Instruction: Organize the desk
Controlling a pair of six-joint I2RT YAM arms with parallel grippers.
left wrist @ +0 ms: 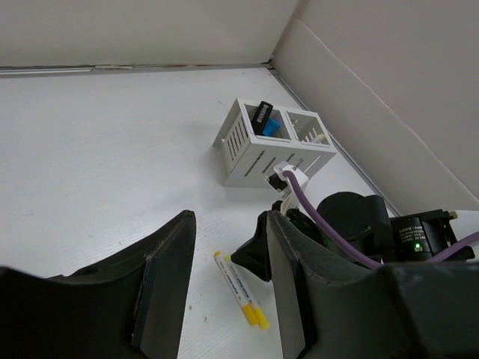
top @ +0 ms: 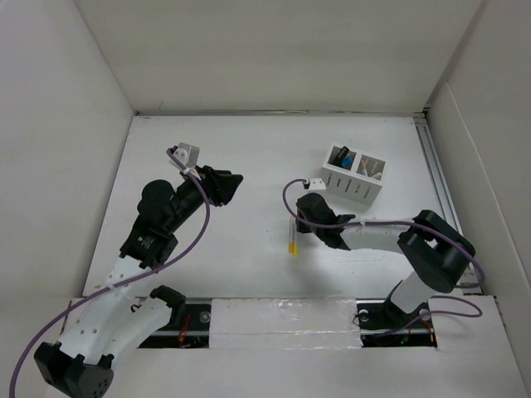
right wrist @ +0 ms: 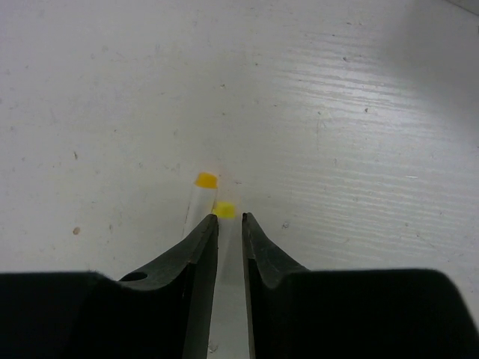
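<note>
A robot's right hand (right wrist: 230, 221) closes on a yellow-capped pen (right wrist: 227, 284) lying flat on the desk (top: 232, 149), the white walled surface that spans the space under both arms. The pen's barrel fills the narrow gap between the two fingers, though the firmness of the pinch cannot be judged.

A second pen (right wrist: 199, 196) lies just beside the first, its barrel running under the edge of one finger. That is probably the main hazard. That finger may trap or nudge the neighbour, so a lift could drag it along, roll it across the desk or tip both pens out of line.

The fingers also sit close to the end opposite the cap rather than mid-barrel. If so, the long free end could swing down on the lift, and a light pinch on a smooth round barrel might let it twist or slide out.

The likely destination, the slotted organizer (top: 353, 186), stands near the right arm towards the desk's far right corner. Its compartments already hold items, so a drooping pen could catch on the rim.

The left hand (left wrist: 228, 224) hovers over the left half of the desk with its fingers apart and nothing between them, well clear of the pens.
</note>
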